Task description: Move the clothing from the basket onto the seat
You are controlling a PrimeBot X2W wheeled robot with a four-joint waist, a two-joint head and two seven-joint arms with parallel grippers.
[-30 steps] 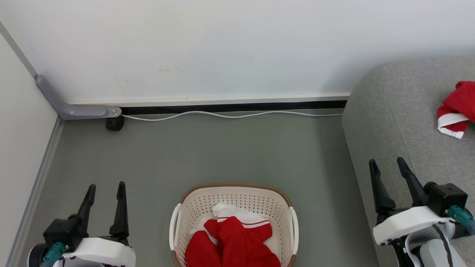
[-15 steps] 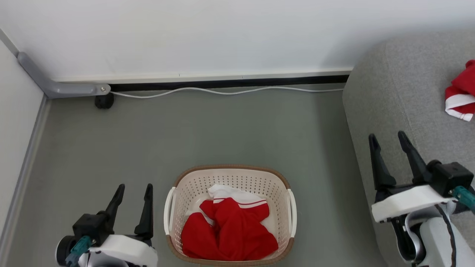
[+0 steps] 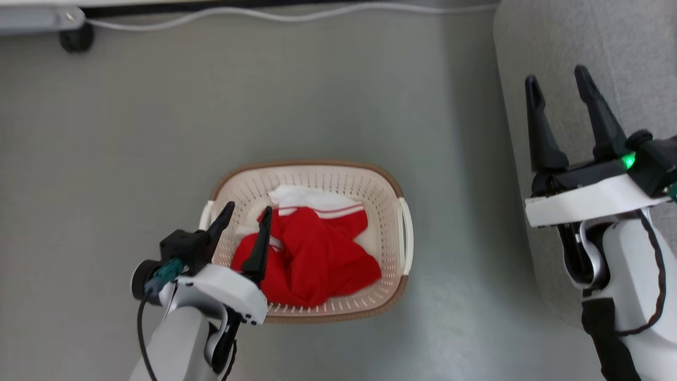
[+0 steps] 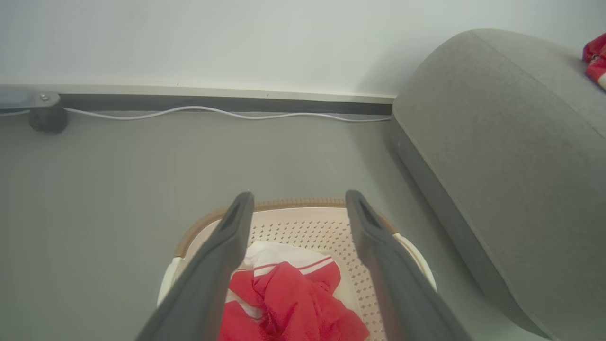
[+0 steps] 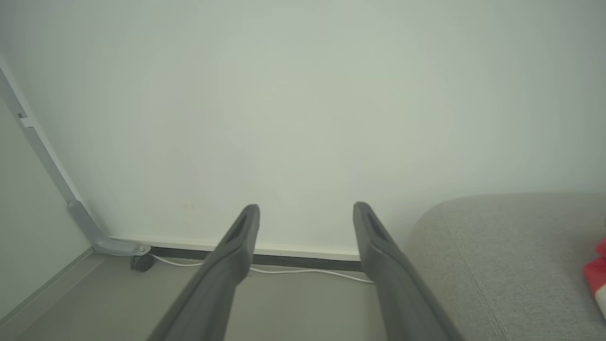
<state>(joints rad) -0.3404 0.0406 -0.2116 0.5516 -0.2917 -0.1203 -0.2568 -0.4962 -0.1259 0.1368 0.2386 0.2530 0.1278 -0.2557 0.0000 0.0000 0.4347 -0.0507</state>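
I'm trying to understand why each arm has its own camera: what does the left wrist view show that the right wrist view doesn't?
Left wrist view's own: the basket holding red clothing, framed by the open left gripper. Right wrist view's own: the open right gripper aimed at the wall, and a slanted grey bar climbing the room's corner. Shared: the grey sofa with a red garment on it, and the white cable along the floor.
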